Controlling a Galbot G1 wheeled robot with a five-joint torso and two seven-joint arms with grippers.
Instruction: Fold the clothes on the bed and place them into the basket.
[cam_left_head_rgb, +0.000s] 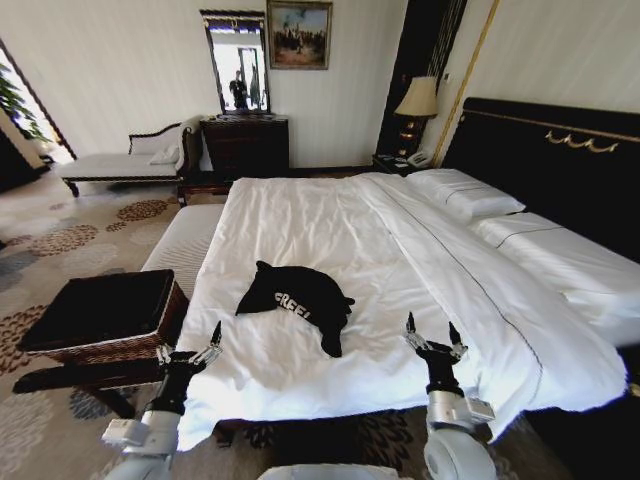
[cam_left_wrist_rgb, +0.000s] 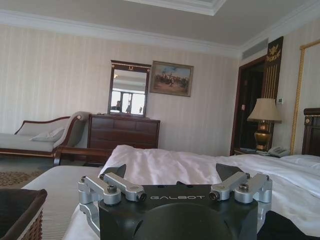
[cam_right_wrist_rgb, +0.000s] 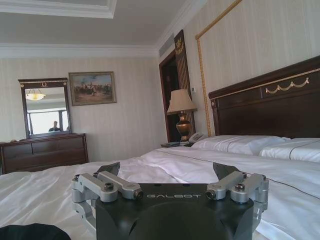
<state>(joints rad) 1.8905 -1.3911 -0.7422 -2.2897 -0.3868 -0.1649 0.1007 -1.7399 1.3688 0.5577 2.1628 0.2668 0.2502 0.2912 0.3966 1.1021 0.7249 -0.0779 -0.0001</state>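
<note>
Clothes (cam_left_head_rgb: 298, 300): black T-shirt crumpled near foot of bed (cam_left_head_rgb: 400, 240), between left claw (cam_left_head_rgb: 190, 352) and right claw (cam_left_head_rgb: 432, 338), both spread, empty, short of it; risks: pinching duvet with shirt, lopsided fold, missing basket (cam_left_head_rgb: 60, 350) left of bed.

Head view: T-shirt (cam_left_head_rgb: 298, 297) crumpled at centre frame; lettering partly folded under, sleeves not distinguishable. Basket (cam_left_head_rgb: 100, 318) at lower left: interior dark, contents not discernible. Bed (cam_left_head_rgb: 330, 230) cut by right edge; headboard (cam_left_head_rgb: 560, 165) cropped. Left wrist view: basket corner (cam_left_wrist_rgb: 20, 212) clipped at lower left, dark cloth sliver (cam_left_wrist_rgb: 282, 227) cut at lower right. Right wrist view: dark cloth (cam_right_wrist_rgb: 30, 232) cut by bottom edge.
</note>
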